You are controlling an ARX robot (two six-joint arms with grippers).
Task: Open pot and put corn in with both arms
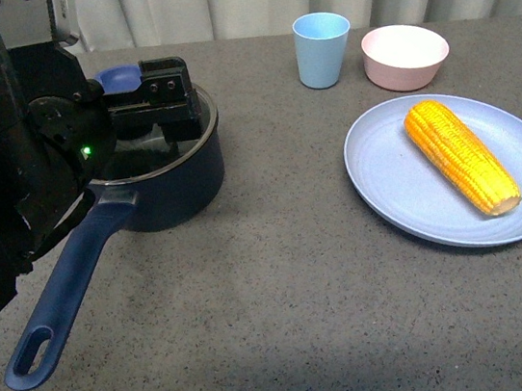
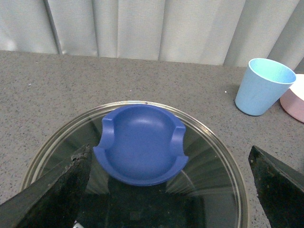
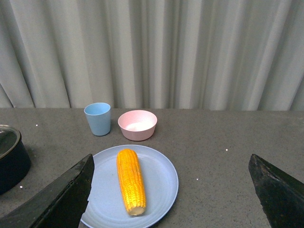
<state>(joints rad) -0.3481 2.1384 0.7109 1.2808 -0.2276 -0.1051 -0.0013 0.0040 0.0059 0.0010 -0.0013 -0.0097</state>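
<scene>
Two pincers gape empty: left pincer point(image 2: 169, 148) straddling the lid knob point(image 2: 140, 145), right pincer point(image 3: 170, 156), unseen frontally, facing the corn point(image 3: 130, 180).

Front view looks down over the whole surface point(image 1: 285, 299). Left wrist view sits close above the lid point(image 2: 140, 147). Right wrist view, farther back, shares the blue cup point(image 3: 98, 118) with both.

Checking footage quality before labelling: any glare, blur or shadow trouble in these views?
Front view: sharp, evenly lit, though the black left arm hides part of the dark navy saucepan. Left wrist view: streaky reflections across the round glass lid; its blue knob is crisp. Right wrist view: sharp, soft light, the yellow corn cob clear.
</scene>
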